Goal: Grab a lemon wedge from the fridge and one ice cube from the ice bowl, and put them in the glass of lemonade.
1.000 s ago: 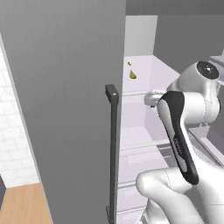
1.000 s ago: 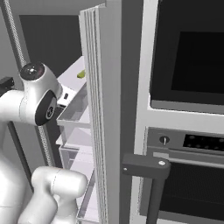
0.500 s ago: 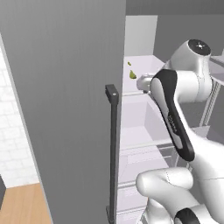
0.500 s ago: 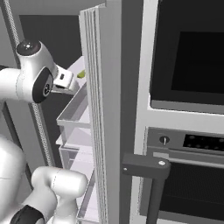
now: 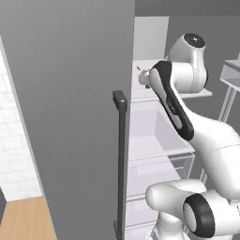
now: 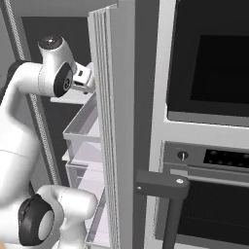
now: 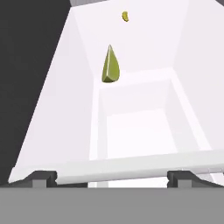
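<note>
Fridge (image 5: 70, 93) door open, arm reaching in at upper shelf (image 7: 144, 122) level. Gripper (image 7: 112, 177) jaws spread wide, holding nothing, tips at shelf front edge. Lemon wedge (image 7: 110, 65) standing on point-up side near shelf middle, well apart from tips; smaller yellow bit (image 7: 125, 16) beyond it. Wedge prob. light, soft, wet-slick, squashes easily; pinch across flat cut faces, low, gentle. No labels or writing legible.

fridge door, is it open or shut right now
Open. The fridge door stands swung out, baring white shelves and the lemon wedge, with the open gripper reaching inside.
</note>
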